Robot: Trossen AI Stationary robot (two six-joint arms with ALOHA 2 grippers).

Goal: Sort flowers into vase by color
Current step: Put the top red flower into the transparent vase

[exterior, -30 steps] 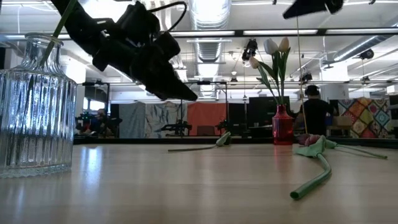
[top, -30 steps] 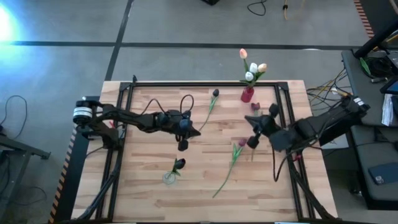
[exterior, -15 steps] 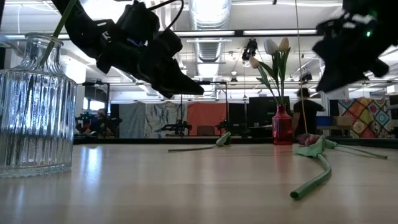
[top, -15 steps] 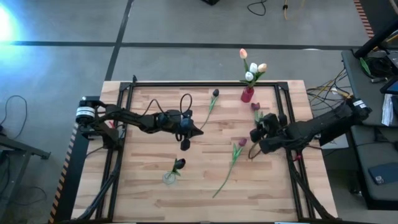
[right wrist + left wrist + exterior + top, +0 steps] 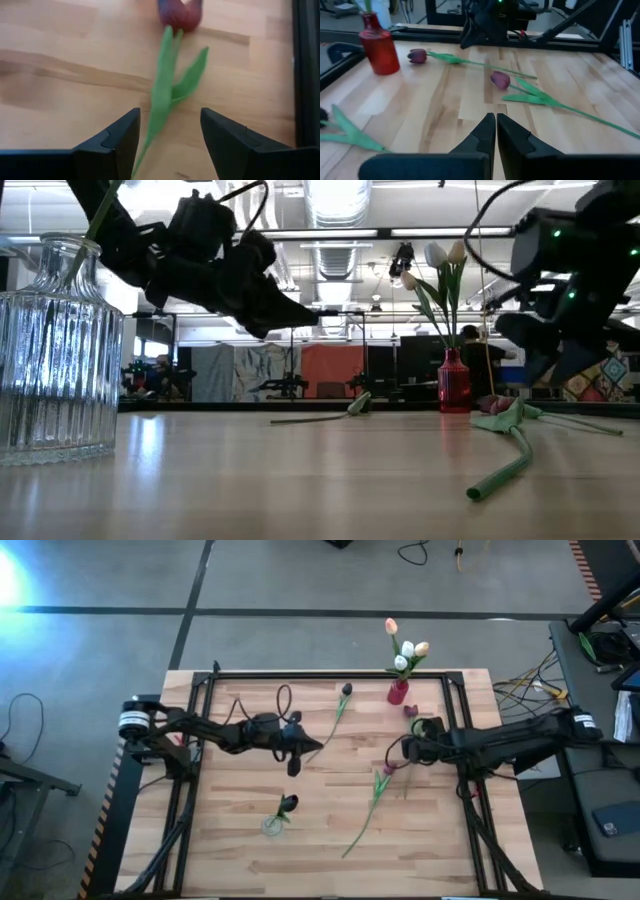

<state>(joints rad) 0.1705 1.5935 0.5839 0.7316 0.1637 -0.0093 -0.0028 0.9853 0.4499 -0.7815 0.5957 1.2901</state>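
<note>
Looking straight down from the high view, the right gripper (image 5: 405, 752) hangs over the right-centre of the table (image 5: 240, 840), just above the head end of a maroon tulip (image 5: 388, 769) whose stem runs down toward the table's near edge. The left gripper (image 5: 296, 747) waits over the table's middle. A red vase (image 5: 398, 692) at the far edge holds white and peach tulips (image 5: 403, 652); a clear glass vase (image 5: 272, 825) near the front holds one dark tulip (image 5: 288, 804). Another dark tulip (image 5: 345, 690) lies left of the red vase.

In the low view, the right gripper (image 5: 560, 365) sits low over the loose flowers (image 5: 505, 418), not yet at the wood. The glass vase (image 5: 58, 350) stands large at left, the red vase (image 5: 453, 393) far behind.

From the left wrist view, the left gripper (image 5: 496, 131) has its fingers pressed together, empty, with two maroon tulips (image 5: 500, 79) lying ahead.

From the right wrist view, the right gripper (image 5: 170, 127) is about half open with nothing in it, straddling the green stem (image 5: 159, 107) just below the maroon head (image 5: 180, 14). To grasp well, I judge it should descend straight, keep the stem centred between the fingers, and pinch below the leaf junction so the bloom isn't crushed.
</note>
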